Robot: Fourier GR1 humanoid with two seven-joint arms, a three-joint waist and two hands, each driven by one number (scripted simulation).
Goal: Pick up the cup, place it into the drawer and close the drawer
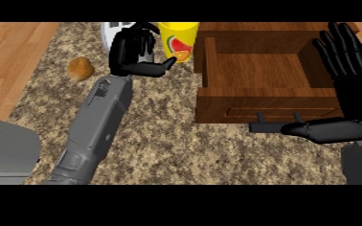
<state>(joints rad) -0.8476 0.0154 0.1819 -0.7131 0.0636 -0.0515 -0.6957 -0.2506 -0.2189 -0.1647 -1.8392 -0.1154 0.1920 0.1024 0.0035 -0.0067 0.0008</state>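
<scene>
A yellow cup [178,40] with a fruit picture stands on the speckled counter [163,124] at the back, just left of the open wooden drawer [265,107]. My left hand [133,52] is right beside the cup on its left, fingers partly curled and thumb reaching toward the cup's base, with nothing held. The drawer's inside is bare. At the far right my right hand [341,67] is open, fingers straight up along the drawer's right side, thumb pointing left in front of the drawer's dark handle [279,117].
A small brown lump like a potato [81,69] lies on the counter to the left of my left forearm. A white object [113,29] shows behind my left hand. Wooden floor lies at far left; a grey shape sits at the lower left.
</scene>
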